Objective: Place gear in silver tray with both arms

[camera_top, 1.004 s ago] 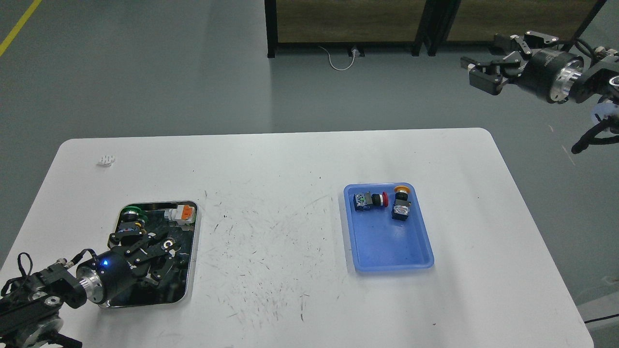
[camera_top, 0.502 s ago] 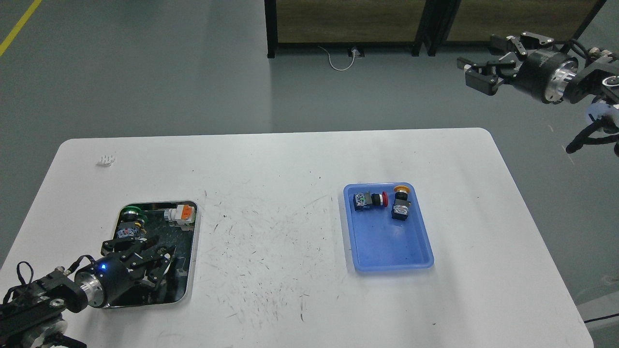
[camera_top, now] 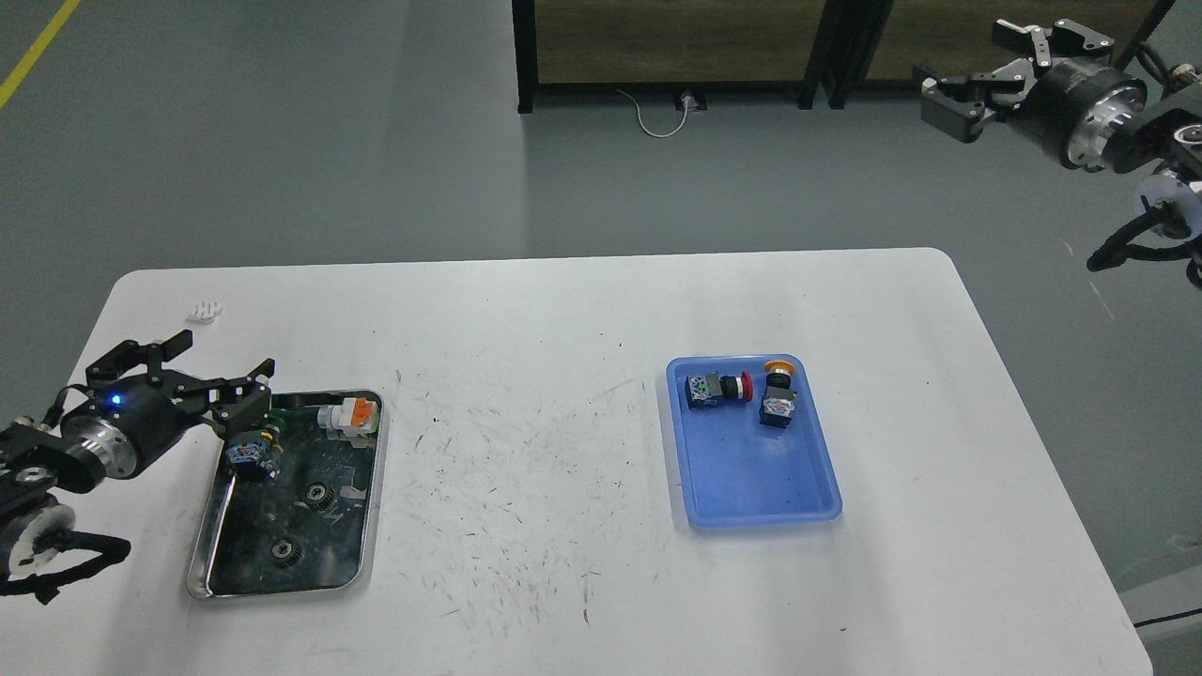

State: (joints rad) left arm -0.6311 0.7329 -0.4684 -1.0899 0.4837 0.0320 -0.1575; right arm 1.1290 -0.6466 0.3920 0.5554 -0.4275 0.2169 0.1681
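Note:
The silver tray (camera_top: 368, 507) lies at the table's front left. Two small dark gears lie on its dark bottom, one near the middle (camera_top: 319, 492) and one nearer the front (camera_top: 282, 551). A green-capped push-button switch (camera_top: 255, 453) and an orange-and-white part (camera_top: 351, 416) sit at its far end. My left gripper (camera_top: 225, 361) is open and empty, raised above the tray's far left corner. My right gripper (camera_top: 981, 73) is open and empty, high off the table's far right.
A blue plastic tray (camera_top: 751, 479) at the right centre holds a red-capped push-button switch (camera_top: 718, 389) and a yellow-capped one (camera_top: 778, 396). A small white piece (camera_top: 205, 311) lies at the far left of the white table. A dark frame stands beyond the table.
My left gripper has lifted out of the silver tray, up and to the left, uncovering the two gears. My right gripper has drifted up and to the right.

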